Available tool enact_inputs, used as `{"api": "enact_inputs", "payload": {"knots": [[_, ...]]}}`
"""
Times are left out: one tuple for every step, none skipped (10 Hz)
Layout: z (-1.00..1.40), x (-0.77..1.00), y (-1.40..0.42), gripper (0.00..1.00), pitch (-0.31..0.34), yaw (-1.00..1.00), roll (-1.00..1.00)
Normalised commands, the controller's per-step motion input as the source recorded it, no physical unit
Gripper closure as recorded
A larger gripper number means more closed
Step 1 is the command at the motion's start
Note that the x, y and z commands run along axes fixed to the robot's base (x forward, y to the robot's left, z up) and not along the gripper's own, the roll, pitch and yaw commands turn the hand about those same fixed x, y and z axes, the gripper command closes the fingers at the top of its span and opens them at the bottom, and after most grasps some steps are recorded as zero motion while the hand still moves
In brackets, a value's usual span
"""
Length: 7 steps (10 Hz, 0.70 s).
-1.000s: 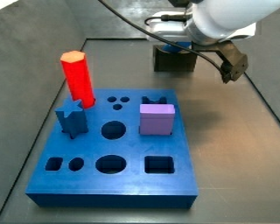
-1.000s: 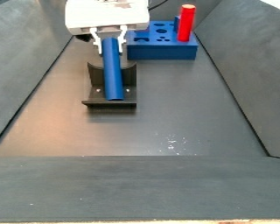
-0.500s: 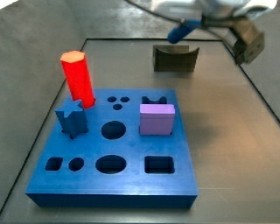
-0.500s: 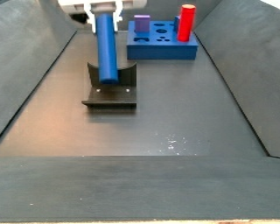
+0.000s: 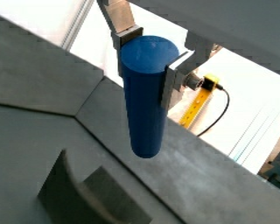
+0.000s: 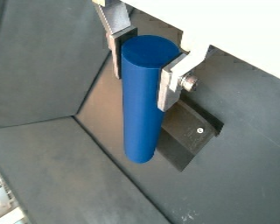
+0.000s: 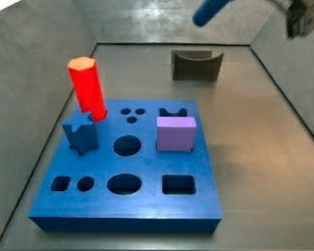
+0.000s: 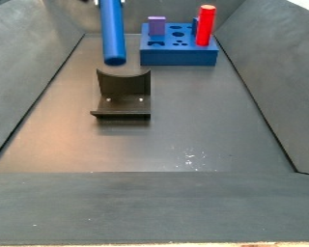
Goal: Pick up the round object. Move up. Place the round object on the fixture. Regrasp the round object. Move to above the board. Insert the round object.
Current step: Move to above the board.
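The round object [image 5: 145, 96], a smooth blue cylinder, hangs tilted in my gripper [image 5: 152, 54], which is shut on its upper end. Both wrist views show this, and the silver fingers [image 6: 171, 74] press its sides. Beneath it lies the dark fixture [image 6: 189, 136], its notch empty, with the cylinder [image 6: 140, 96] well above it. In a side view the cylinder [image 8: 112, 29] hangs over the fixture [image 8: 124, 94] and my gripper is above the frame edge. Only the cylinder's lower tip [image 7: 210, 12] shows in a side view. The blue board [image 7: 127, 162] lies near the front.
A red hexagonal peg [image 7: 87, 86], a short blue star peg [image 7: 78, 132] and a purple square block [image 7: 176, 132] stand in the board. Grey walls enclose the floor on the sides and back [image 7: 42, 59]. The fixture [image 7: 195, 65] sits at the back.
My gripper has risen straight up with the cylinder, lifting it off the fixture. In a side view the gripper has left the top of the frame.
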Motion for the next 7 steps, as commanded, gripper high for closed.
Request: {"api": "enact_inputs", "payload": {"knots": [[1.0, 0.1, -0.09, 1.0, 0.085, 0.13, -0.03], [1.0, 0.09, -0.09, 1.0, 0.071, 0.12, -0.04], [1.0, 0.09, -0.08, 1.0, 0.065, 0.11, -0.04], [1.0, 0.09, -0.08, 1.0, 0.06, 0.1, -0.04], [1.0, 0.08, -0.08, 1.0, 0.06, 0.09, -0.04], [1.0, 0.08, -0.07, 1.0, 0.068, 0.07, -0.04], [1.0, 0.08, -0.07, 1.0, 0.066, 0.06, -0.04]]}}
